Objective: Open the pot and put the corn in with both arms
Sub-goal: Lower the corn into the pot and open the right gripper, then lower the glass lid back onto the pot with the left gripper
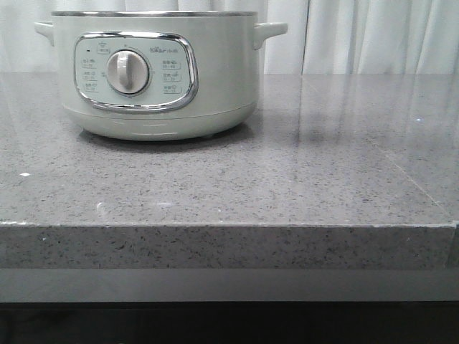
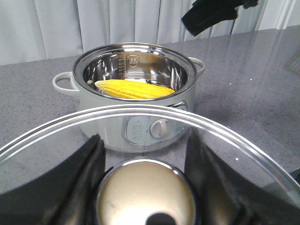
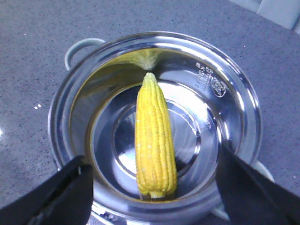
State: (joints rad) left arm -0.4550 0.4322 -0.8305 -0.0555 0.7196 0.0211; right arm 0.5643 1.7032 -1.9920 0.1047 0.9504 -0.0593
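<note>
The pale grey-green pot [image 1: 154, 72] stands uncovered at the back left of the counter; neither arm shows in the front view. The yellow corn [image 3: 154, 140] lies flat on the steel bottom inside the pot [image 3: 248, 117], nothing touching it. My right gripper [image 3: 151, 159] hovers open above the pot's mouth, its fingers spread wider than the cob. In the left wrist view the corn [image 2: 133, 89] shows inside the pot [image 2: 91, 105], with the right gripper [image 2: 208, 14] high above it. My left gripper [image 2: 144, 154] is shut on the knob [image 2: 145, 194] of the glass lid [image 2: 234, 136], held off in front of the pot.
The grey speckled counter [image 1: 287, 179] runs to a front edge [image 1: 229, 226] near me and stretches to the right of the pot. White curtains [image 1: 358, 36] hang behind the counter.
</note>
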